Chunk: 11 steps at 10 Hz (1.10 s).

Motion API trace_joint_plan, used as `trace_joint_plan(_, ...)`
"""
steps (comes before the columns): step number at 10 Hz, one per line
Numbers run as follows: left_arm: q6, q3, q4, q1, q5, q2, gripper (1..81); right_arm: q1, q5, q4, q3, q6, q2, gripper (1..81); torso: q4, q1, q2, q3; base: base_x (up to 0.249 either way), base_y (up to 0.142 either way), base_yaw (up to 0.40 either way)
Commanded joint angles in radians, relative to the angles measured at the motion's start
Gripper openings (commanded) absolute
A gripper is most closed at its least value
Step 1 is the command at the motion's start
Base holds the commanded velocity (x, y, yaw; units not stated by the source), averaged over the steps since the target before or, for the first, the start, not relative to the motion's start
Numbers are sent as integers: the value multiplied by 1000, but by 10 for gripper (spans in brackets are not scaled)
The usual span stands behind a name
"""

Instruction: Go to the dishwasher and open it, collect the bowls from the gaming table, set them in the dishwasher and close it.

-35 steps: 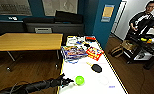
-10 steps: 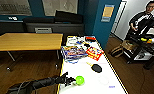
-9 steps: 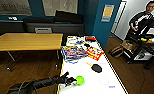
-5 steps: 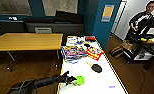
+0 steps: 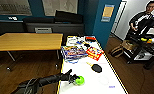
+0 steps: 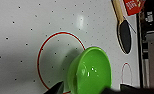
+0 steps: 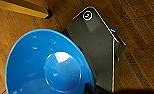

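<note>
The lime green bowl [image 5: 80, 80] is on the near part of the white gaming table [image 5: 103, 86]. My left gripper [image 5: 73, 78] reaches it from the left and is open around its rim. In the left wrist view the green bowl [image 6: 93, 70] stands upright, above a red circle printed on the dotted white gaming table [image 6: 23, 30]. The blue bowl [image 7: 43, 65] shows large in the right wrist view, over the wooden floor. My right gripper [image 7: 91, 88] is shut on its edge. The dishwasher is out of view.
Game boxes [image 5: 73, 51], a red pack [image 5: 94, 53] and a black paddle [image 5: 96, 67] lie further along the white table. A light wooden table [image 5: 25, 41] stands to the left. A person [image 5: 143, 22] with a control rig stands at the far right behind a cart.
My left arm has stretched a little further forward to the green bowl. The bowl has stayed in about the same place on the table.
</note>
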<state>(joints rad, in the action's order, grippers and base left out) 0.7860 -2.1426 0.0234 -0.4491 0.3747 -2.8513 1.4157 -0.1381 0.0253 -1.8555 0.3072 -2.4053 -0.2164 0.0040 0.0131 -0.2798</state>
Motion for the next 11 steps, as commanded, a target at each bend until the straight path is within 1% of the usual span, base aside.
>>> trace_joint_plan(1,3,3,13,152,27,-30,811,-31,54,16,6,0,42,10,0,0,0,0,0,0,0)
trace_joint_plan(8,-2,0,15,112,21,-25,811,-34,55,16,-2,0,33,10,0,0,0,0,0,0,0)
trace_joint_plan(11,-5,-5,29,83,20,-28,811,-36,55,16,-5,0,27,10,0,0,0,0,0,0,0)
